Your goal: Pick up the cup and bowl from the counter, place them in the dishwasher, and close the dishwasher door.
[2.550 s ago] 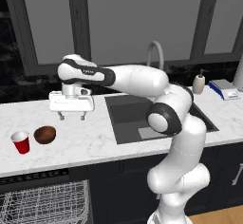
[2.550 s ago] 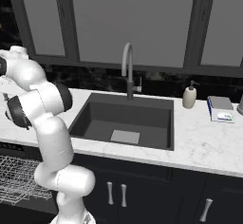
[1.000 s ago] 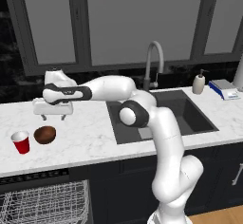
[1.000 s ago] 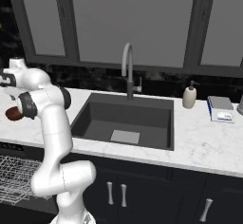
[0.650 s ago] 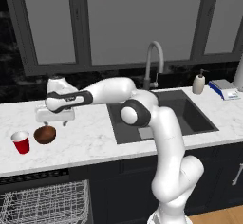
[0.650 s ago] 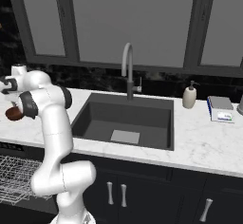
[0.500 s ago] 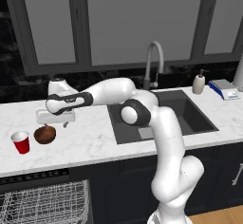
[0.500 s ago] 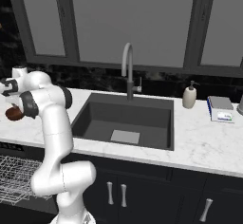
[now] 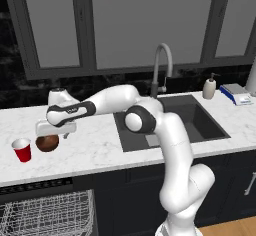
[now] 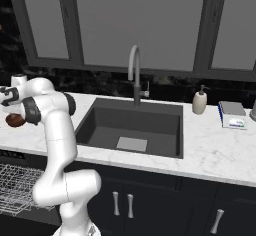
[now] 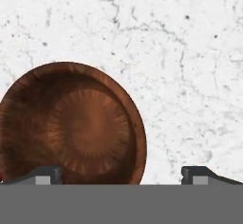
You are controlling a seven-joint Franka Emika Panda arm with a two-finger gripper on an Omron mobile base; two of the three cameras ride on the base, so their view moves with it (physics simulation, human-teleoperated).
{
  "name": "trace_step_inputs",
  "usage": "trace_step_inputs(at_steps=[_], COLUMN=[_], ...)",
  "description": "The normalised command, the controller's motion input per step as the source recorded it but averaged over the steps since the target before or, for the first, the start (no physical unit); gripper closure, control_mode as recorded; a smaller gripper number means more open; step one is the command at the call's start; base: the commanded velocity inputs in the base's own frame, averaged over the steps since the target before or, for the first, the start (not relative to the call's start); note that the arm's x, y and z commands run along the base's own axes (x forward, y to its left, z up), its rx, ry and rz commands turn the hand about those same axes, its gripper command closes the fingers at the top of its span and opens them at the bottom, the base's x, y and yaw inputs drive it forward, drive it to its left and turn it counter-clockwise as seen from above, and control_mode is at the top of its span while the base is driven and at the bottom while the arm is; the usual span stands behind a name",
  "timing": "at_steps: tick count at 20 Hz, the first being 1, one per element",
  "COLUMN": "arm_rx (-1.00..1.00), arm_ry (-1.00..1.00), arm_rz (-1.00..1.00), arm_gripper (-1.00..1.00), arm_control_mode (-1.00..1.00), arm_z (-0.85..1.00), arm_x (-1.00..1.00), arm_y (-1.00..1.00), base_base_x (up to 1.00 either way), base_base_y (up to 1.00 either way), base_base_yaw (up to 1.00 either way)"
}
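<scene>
Nearest the base, the dishwasher (image 9: pixel 47 212) is standing open under the desk (image 9: pixel 95 152), its white wire rack (image 9: pixel 50 217) showing at about 7 o'clock in the left base view; in the right base view the rack is sitting at about 8 o'clock. Its black control strip is running along the top just beneath the desk edge.

On the desk above, the cup (image 9: pixel 22 150) is standing upright at about 9 o'clock in the left base view, just beside the bowl (image 9: pixel 47 143) and on its left. The bowl is sitting upright on the marble, apart from the cup.

The arm is reaching out to the left over the desk, and the pincer (image 9: pixel 51 134) is hanging directly over the bowl with its fingers spread wide, gripping nothing. In the hand view the bowl (image 11: pixel 71 123) is lying at about 8 o'clock, its glossy inside facing up, with one fingertip (image 11: pixel 45 174) in front of its near rim and the other fingertip out over bare marble at 5 o'clock.

Further back at about 3 o'clock, the dark sink (image 9: pixel 172 122) is sitting in the desk, with the faucet (image 9: pixel 162 67) rising behind it and a soap bottle (image 9: pixel 209 86) beside.
</scene>
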Motion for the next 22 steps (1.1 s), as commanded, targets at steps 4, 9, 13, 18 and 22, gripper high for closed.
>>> trace_step_inputs(at_steps=[4,9,13,18,22], arm_rx=[0.0,0.0,0.0,0.0,0.0], arm_ry=[0.0,0.0,0.0,0.0,0.02], arm_rz=[0.01,0.0,0.0,0.0,0.0], arm_gripper=[-1.0,-1.0,1.0,1.0,1.0], arm_control_mode=[-1.0,-1.0,-1.0,-1.0,-1.0], arm_z=[-0.26,-0.32,-0.19,-0.12,-0.02], arm_x=[0.0,0.0,-0.13,-0.05,0.0], arm_y=[0.09,-0.27,-0.07,0.0,0.05], base_base_x=[0.0,0.0,0.0,0.0,0.0], base_base_y=[0.0,0.0,0.0,0.0,0.0], base_base_yaw=[0.0,0.0,0.0,0.0,0.0])
